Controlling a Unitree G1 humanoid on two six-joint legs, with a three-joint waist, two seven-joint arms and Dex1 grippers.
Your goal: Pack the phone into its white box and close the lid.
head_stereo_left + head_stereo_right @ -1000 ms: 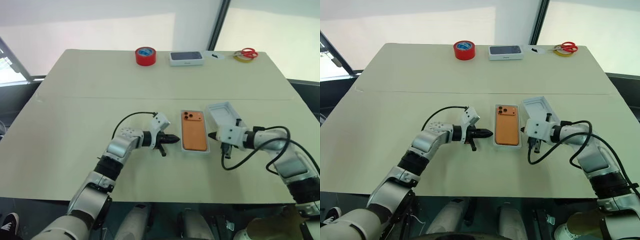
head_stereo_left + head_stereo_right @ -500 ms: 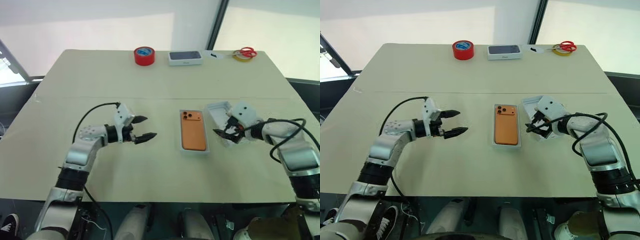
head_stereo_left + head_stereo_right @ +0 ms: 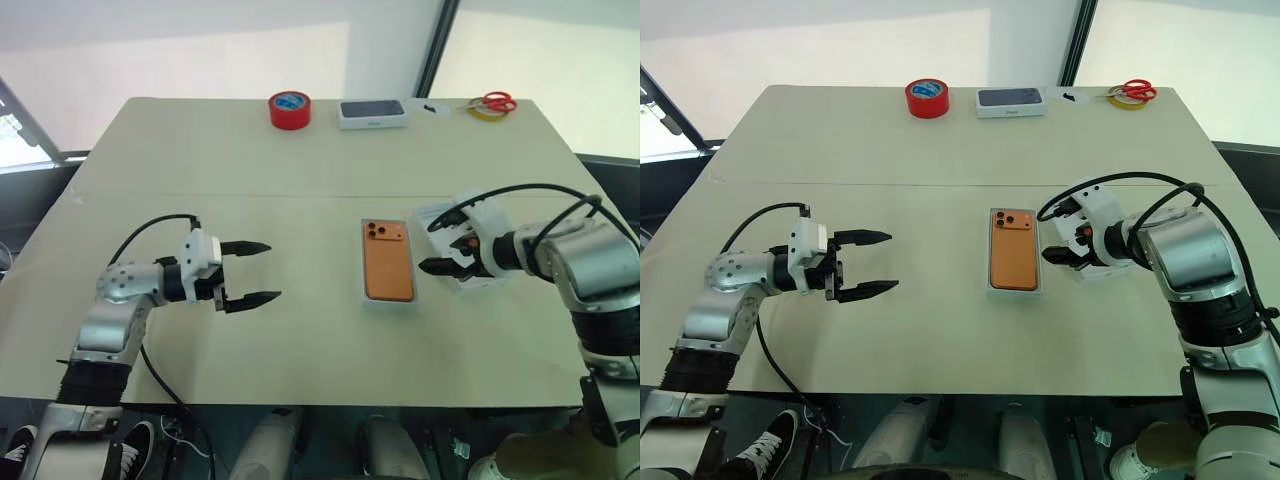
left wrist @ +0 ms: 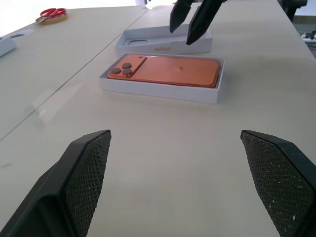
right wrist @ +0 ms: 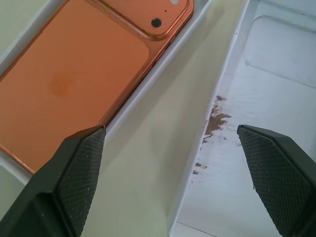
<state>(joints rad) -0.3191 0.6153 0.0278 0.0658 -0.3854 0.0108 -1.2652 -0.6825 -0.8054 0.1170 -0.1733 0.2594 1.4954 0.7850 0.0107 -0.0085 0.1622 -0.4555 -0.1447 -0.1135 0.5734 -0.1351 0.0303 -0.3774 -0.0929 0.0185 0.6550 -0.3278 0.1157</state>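
Observation:
The orange phone (image 3: 387,263) lies back up inside the white box (image 3: 389,304) at the table's middle, with its camera bump at the far end. Just right of the box rests the lid (image 3: 474,283), open side up, its pale inside (image 5: 261,113) visible in the right wrist view. My right gripper (image 3: 431,246) hangs open over the lid's wall nearest the box, pointing down, holding nothing. My left gripper (image 3: 272,270) stands open and empty well to the left of the box, pointing toward it. The left wrist view has the phone (image 4: 168,70) and the lid (image 4: 163,45) behind it.
Along the far edge of the table stand a red tape roll (image 3: 290,109), a dark-topped white box (image 3: 372,114) and red-handled scissors on a yellow tape ring (image 3: 489,106). Bare tabletop stretches between my left gripper and the box.
Both grippers have opened. My left arm has pulled away from the box to the left. My right gripper has turned downward over the lid.

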